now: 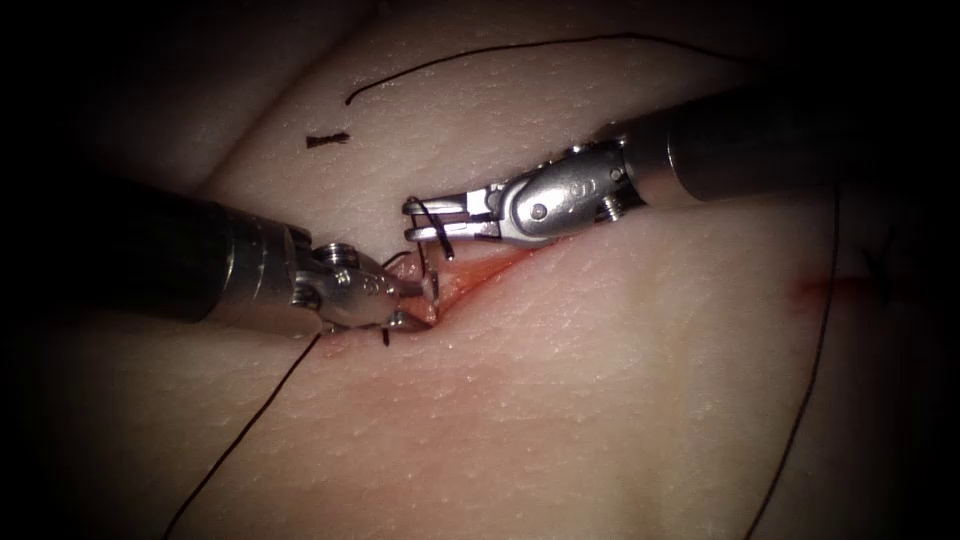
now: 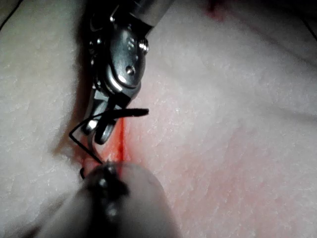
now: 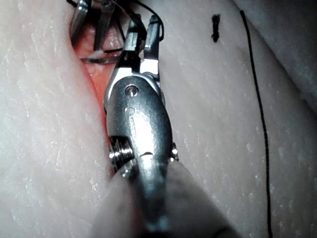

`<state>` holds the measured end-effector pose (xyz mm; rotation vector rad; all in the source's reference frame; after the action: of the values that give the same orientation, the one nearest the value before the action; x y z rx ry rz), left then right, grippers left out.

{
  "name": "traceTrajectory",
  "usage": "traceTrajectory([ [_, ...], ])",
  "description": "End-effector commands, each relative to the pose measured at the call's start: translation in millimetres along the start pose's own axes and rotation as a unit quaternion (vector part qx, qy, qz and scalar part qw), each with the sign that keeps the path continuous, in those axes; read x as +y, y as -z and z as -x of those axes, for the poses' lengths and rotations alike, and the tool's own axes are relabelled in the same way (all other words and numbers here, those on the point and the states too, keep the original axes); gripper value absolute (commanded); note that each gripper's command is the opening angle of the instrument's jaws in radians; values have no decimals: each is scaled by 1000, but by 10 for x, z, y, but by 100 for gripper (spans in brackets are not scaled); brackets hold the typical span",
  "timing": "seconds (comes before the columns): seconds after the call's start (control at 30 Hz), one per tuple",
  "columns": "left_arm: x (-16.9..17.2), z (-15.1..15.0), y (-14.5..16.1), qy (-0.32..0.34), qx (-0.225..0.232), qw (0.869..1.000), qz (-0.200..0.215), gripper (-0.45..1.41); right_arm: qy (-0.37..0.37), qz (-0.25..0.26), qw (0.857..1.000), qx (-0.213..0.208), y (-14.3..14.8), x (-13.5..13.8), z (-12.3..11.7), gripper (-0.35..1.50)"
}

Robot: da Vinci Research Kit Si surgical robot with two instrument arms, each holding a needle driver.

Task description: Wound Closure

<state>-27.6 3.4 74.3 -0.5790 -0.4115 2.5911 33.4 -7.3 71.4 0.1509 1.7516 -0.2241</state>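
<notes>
Needle [image 1: 443,238] above cut [image 1: 480,272], out of tissue [image 1: 600,380], by your right tool [image 1: 425,220], its jaws apart. Thread [image 1: 425,262] runs from there down to your left tool [image 1: 425,300] at cut's left end; its jaws look slightly spread, holding nothing I can make out. Risks: tools close together, so tips may collide; needle may twist; thread may snag on jaws. Cut end of thread [image 1: 327,139] lies far left, loose.

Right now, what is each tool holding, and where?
The right tool has its jaws open by the needle near one end, above the cut. Whether the left tool, at the cut, holds anything cannot be told.
</notes>
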Motion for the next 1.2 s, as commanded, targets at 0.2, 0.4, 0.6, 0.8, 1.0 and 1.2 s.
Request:
traceTrajectory([
  [0.2,6,-1,-10,0,0,1000,1,31,6,-4,1000,-9,7,-20,14,-35],
  [0.4,11,-5,-4,4,7,1000,-1,31,8,3,1000,-13,4,-14,13,-35],
  [0.6,33,-30,35,-1,51,999,-17,26,-15,5,1000,-12,0,-8,13,-35],
  [0.8,65,-46,55,-5,64,997,-32,19,-30,6,999,-13,1,-8,13,-35],
  [1.0,77,-42,45,-8,69,997,-31,15,-42,8,999,-14,1,-4,16,-35],
  [1.2,83,-32,30,-14,73,997,-31,10,-65,15,998,-17,-10,1,19,-35],
])
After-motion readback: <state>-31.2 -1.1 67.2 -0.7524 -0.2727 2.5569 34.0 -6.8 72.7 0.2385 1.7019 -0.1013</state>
